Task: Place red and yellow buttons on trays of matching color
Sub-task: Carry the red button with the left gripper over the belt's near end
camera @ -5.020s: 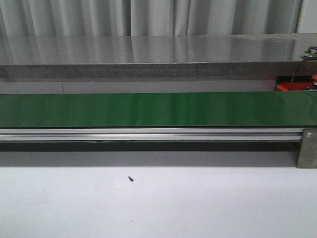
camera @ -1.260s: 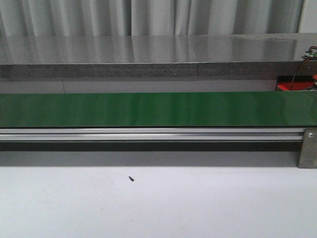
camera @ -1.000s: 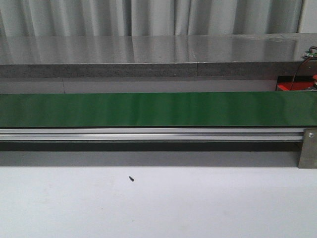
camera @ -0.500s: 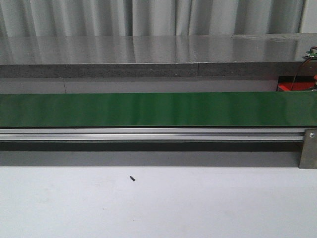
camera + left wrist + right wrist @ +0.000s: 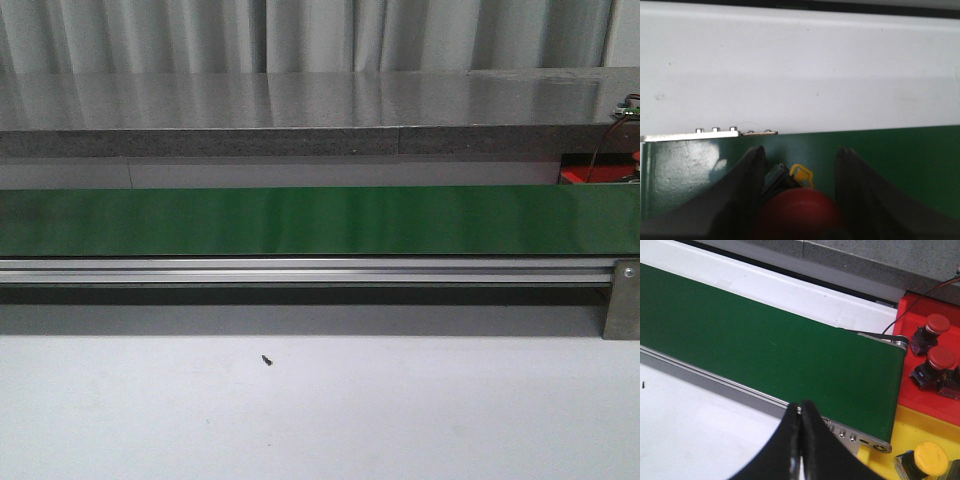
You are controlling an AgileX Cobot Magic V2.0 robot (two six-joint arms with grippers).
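In the left wrist view my left gripper (image 5: 800, 150) is shut on a red button (image 5: 799, 210). The button's black base and yellow tab (image 5: 802, 175) point toward the fingertips, above the green belt (image 5: 900, 165) near its end. My right gripper (image 5: 801, 404) is shut with nothing in it, over the white table beside the belt's other end. Past that end lies the red tray (image 5: 930, 397) with at least three red buttons (image 5: 937, 324) (image 5: 942, 358). The yellow tray (image 5: 920, 427) beside it holds a yellow button (image 5: 931, 459). Neither gripper shows in the front view.
The green conveyor belt (image 5: 320, 220) runs across the front view on an aluminium rail (image 5: 300, 270). A grey stone counter (image 5: 300, 105) stands behind it. A small black screw (image 5: 266, 359) lies on the white table. A corner of the red tray (image 5: 590, 176) shows at the far right.
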